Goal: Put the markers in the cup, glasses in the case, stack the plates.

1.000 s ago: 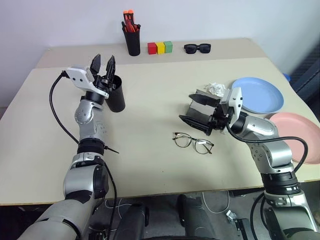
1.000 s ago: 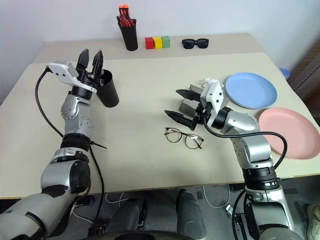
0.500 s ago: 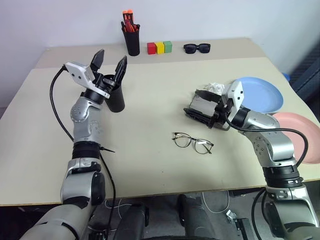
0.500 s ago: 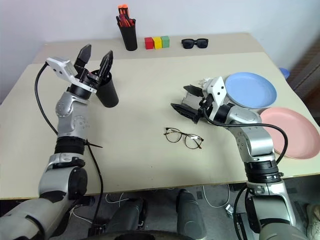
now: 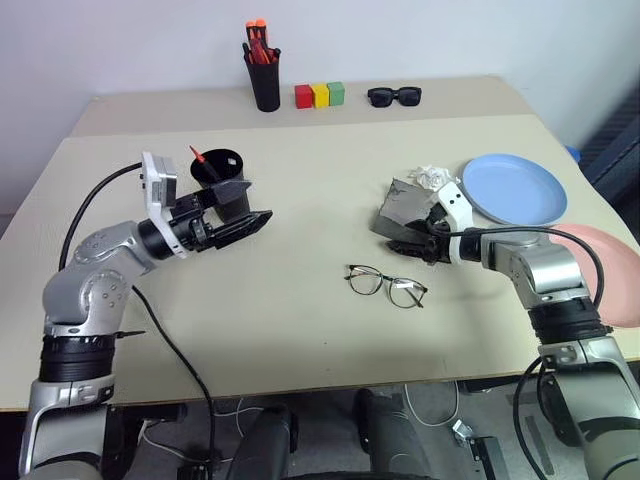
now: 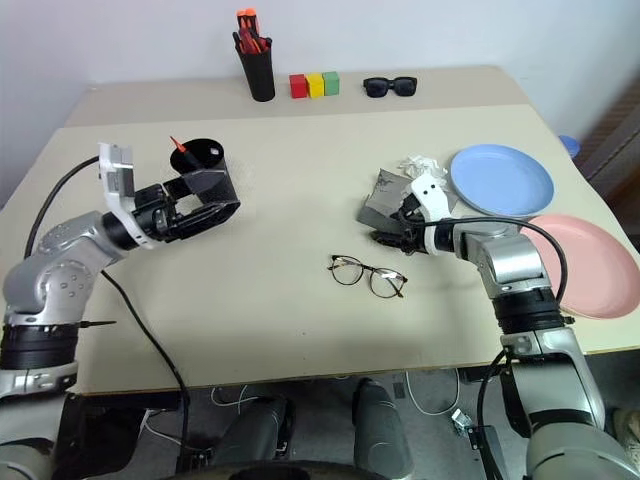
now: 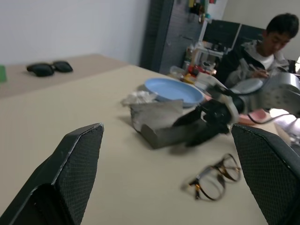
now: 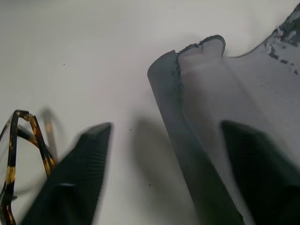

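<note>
Markers: a red marker tip [image 5: 197, 157] was seen standing in the wide tapered black plastic cup [image 5: 226, 190], just behind the left gripper [image 5: 240, 208]; the white one could not be made out.
Glasses: the tortoiseshell-framed spectacles [image 5: 386, 285] were left lying on the beige desk [image 5: 300, 320], unfolded, lenses clear, just short of the right gripper [image 5: 412, 237].
Case: the grey hinged spectacle case [image 5: 402, 205] stood open; one right finger [image 8: 253, 173] was set inside it, the other outside its wall, the grasp not judged complete.
Plates: the light blue round plastic plate [image 5: 515, 188] and the salmon pink one [image 5: 610, 280] lay side by side beyond the right fingers, unstacked.
Left fingers: spread wide, released, nothing held.
</note>
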Controlling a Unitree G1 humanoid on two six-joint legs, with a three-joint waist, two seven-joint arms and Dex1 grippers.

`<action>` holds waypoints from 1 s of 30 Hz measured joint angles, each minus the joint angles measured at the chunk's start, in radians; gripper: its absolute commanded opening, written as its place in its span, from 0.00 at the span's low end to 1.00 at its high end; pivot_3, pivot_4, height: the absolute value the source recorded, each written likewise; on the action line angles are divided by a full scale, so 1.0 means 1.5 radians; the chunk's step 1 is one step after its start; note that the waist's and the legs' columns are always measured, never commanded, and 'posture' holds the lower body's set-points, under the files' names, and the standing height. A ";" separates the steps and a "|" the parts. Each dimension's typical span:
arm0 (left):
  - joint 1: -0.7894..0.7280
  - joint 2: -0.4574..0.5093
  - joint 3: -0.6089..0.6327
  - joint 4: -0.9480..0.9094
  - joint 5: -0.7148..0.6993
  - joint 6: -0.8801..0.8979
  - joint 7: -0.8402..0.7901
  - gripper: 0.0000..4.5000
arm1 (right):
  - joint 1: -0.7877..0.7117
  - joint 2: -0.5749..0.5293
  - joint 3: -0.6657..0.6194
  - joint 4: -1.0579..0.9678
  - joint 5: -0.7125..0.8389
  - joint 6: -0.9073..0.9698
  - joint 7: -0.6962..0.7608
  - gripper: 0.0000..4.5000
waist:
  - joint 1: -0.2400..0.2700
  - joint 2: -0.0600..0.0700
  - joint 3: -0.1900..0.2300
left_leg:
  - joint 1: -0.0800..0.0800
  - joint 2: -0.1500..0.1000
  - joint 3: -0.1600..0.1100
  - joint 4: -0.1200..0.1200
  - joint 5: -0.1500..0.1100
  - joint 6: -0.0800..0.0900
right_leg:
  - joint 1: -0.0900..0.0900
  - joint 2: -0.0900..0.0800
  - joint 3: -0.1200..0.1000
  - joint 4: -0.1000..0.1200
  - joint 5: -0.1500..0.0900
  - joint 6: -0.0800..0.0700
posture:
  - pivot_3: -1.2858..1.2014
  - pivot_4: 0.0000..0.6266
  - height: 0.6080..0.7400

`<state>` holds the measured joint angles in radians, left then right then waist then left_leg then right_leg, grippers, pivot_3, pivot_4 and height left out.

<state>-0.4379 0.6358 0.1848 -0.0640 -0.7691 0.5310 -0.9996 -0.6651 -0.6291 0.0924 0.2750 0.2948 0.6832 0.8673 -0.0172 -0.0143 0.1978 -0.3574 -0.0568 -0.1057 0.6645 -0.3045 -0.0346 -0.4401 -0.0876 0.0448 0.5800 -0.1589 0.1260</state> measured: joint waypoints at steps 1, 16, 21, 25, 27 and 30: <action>0.004 0.002 0.001 -0.007 -0.004 0.006 0.001 1.00 | -0.006 -0.001 0.000 0.002 -0.001 0.001 0.004 0.37 | 0.000 0.000 0.000 | 0.000 0.000 0.000 0.000 0.000 0.000 | 0.000 0.000 0.000 0.000 0.000 0.000 | 0.52 0.24 1.00; 0.017 -0.006 0.019 -0.018 -0.001 0.006 0.031 1.00 | -0.027 0.046 0.015 -0.020 0.005 -0.004 0.097 0.01 | -0.006 0.000 0.000 | 0.000 0.000 0.000 0.000 0.000 0.000 | 0.000 0.000 0.000 0.000 0.000 0.000 | 0.52 0.24 1.00; 0.019 -0.009 0.019 -0.019 0.003 0.004 0.036 1.00 | -0.099 0.117 0.062 0.002 -0.008 -0.072 0.127 0.01 | -0.014 0.000 0.000 | 0.000 0.000 0.000 0.000 0.000 0.000 | -0.001 0.000 0.000 0.000 0.000 0.000 | 0.52 0.24 1.00; 0.022 -0.010 0.021 -0.026 0.004 0.003 0.046 1.00 | -0.148 0.143 0.129 0.081 -0.069 -0.186 0.165 0.01 | -0.013 0.000 0.000 | 0.000 0.000 0.000 0.000 0.000 0.000 | -0.001 0.000 0.000 0.000 0.000 0.000 | 0.52 0.24 1.00; 0.023 -0.010 0.022 -0.031 0.004 0.003 0.051 1.00 | -0.157 0.151 0.157 0.123 -0.101 -0.241 0.182 0.01 | -0.014 0.000 0.000 | -0.001 0.000 0.000 -0.001 0.000 0.000 | -0.001 0.000 0.000 0.000 0.000 0.000 | 0.52 0.24 1.00; 0.025 -0.010 0.024 -0.041 0.003 0.003 0.058 1.00 | -0.165 0.165 0.177 0.177 -0.134 -0.306 0.199 0.01 | -0.017 0.000 0.000 | -0.001 0.000 0.000 -0.001 0.000 0.000 | -0.002 0.000 0.000 0.000 0.000 0.000 | 0.52 0.24 1.00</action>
<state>-0.4004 0.6206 0.2201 -0.1254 -0.7647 0.5356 -0.9123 -0.9130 -0.3819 0.3583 0.5411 0.0932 0.2242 1.1652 -0.0435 -0.0141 0.1979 -0.3584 -0.0570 -0.1062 0.6631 -0.3045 -0.0351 -0.4424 -0.0879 0.0444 0.5802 -0.1587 0.1258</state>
